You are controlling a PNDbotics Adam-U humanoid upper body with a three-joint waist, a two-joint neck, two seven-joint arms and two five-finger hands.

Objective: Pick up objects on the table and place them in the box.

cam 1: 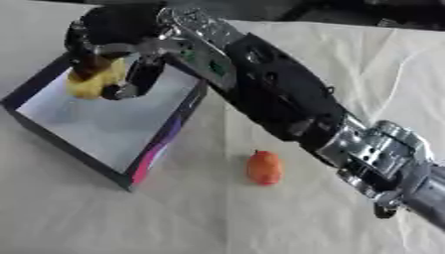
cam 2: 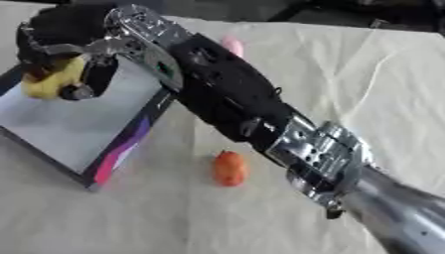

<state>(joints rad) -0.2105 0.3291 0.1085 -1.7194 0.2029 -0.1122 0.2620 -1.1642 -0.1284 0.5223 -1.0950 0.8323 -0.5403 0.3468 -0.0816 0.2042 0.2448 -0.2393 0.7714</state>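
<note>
Nearest us, the right arm (cam 1: 347, 139) sweeps in from the lower right corner, silver joint first, then black casing, stretching diagonally up across the cloth-covered table (cam 1: 330, 218). Just left of that arm, lying alone on the cloth, is a small orange-red object (cam 1: 264, 167), oval, with a darker tip at its top end. It sits just outside the box's near right corner, apart from it. Further back, the box (cam 1: 161, 144), dark-walled with a pale floor and a pink streak on its near right wall. And at the far end, over the box's back left part, the right hand (cam 1: 113, 54) has its fingers curled round a yellow object (cam 1: 94, 83). A pink thing (cam 2: 232, 45) peeks out behind the arm.
</note>
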